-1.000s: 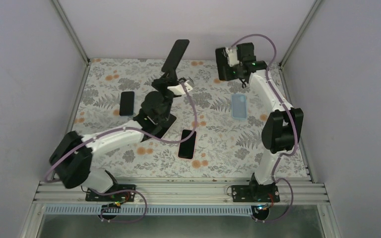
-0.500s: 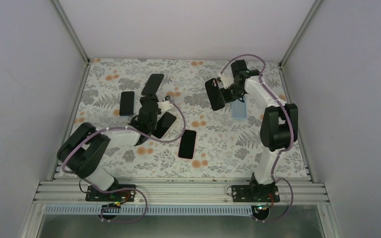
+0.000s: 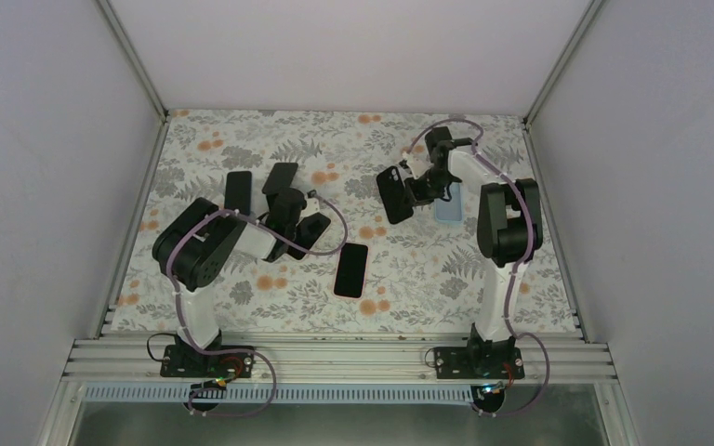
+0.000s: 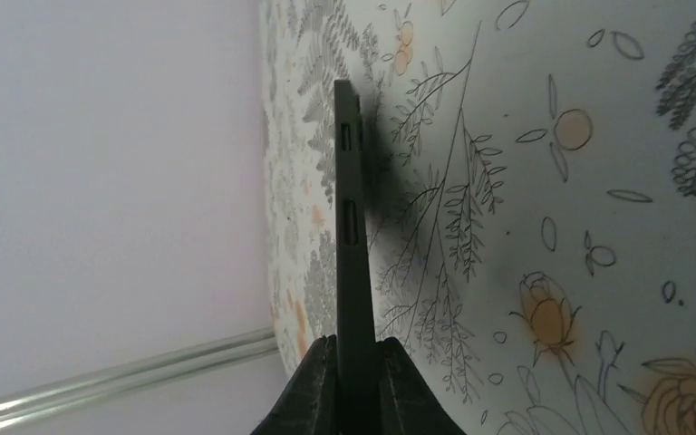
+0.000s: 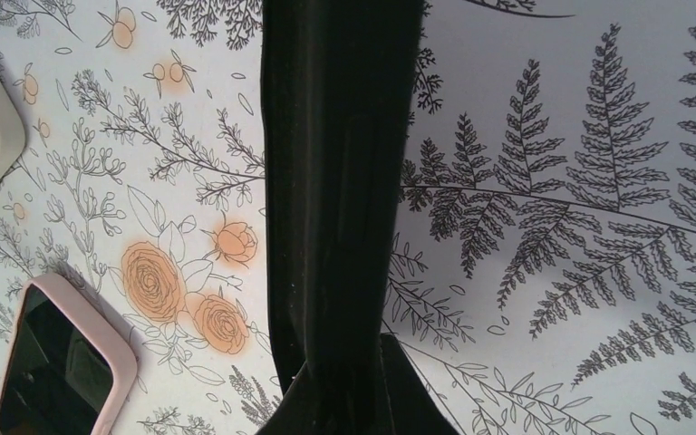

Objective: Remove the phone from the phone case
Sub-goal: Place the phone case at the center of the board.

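Looks like we're at the set-down step, phone and case apart. Left claw point(image 4: 358, 362) pinching thin phone point(image 4: 349, 227) edge-on, sticking straight out past fingertips. Right claw point(image 5: 344, 381) clamped on black case point(image 5: 335, 163), same deal. Next we'd lower both and release gently.

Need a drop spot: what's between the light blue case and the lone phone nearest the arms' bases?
Nothing: between the light blue case and that phone the top view shows only bare floral cloth.
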Robot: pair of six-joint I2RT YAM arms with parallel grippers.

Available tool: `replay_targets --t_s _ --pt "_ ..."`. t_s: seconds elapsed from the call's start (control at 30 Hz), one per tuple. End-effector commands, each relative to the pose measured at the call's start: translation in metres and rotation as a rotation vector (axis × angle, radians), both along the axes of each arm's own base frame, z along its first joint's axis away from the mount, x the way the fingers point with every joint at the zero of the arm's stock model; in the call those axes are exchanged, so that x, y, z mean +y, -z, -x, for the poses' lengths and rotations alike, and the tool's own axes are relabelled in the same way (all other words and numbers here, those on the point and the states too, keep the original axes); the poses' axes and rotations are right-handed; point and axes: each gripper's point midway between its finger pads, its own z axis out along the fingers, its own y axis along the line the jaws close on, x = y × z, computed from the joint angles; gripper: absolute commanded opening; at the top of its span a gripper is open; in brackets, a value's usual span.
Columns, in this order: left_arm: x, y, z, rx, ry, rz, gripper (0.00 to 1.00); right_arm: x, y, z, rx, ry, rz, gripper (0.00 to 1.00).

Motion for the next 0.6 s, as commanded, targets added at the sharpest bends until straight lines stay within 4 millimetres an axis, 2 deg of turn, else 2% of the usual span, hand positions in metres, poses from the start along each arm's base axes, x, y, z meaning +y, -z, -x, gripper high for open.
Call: replay_targets --t_s 0.0,0.03,0.1,0.13,0.2,0.3,0.4,0.43,0.5,0.53,0.57 --pt "-0.014 0.022 -0.001 0.177 0.020 0.073 0.18 0.000 0.013 0.011 0.061 -0.027 0.026 0.06" --pt "-0.016 0.030 0.002 0.239 0.016 0.096 0.25 -0.003 0.014 0.012 0.063 -0.032 0.038 0.10" --pt "-0.017 0.044 0.011 0.334 0.019 0.105 0.39 -0.017 0.017 0.010 0.039 -0.033 0.122 0.27" --pt "-0.018 0.049 0.016 0.367 0.027 0.101 0.43 -0.026 0.017 0.008 0.018 -0.025 0.178 0.34" --pt "-0.019 0.059 0.029 0.460 0.036 0.120 0.52 -0.043 0.007 0.002 -0.036 -0.019 0.274 0.47" --pt "-0.026 0.059 0.048 0.579 0.059 0.172 0.56 -0.068 -0.018 -0.003 -0.116 -0.029 0.420 0.69" --pt "-0.030 0.056 0.072 0.732 0.068 0.210 0.75 -0.086 -0.048 -0.007 -0.194 -0.044 0.534 0.89" --pt "-0.032 0.050 0.075 0.762 0.067 0.226 0.82 -0.086 -0.058 -0.006 -0.213 -0.056 0.537 0.98" --pt "-0.033 0.037 0.089 0.848 0.055 0.260 0.95 -0.072 -0.072 0.002 -0.235 -0.113 0.496 1.00" --pt "-0.037 0.024 0.094 0.880 0.061 0.304 1.00 -0.061 -0.076 0.007 -0.242 -0.144 0.459 1.00" --pt "-0.042 0.008 0.098 0.904 0.077 0.360 1.00 -0.049 -0.077 0.014 -0.243 -0.176 0.437 1.00"
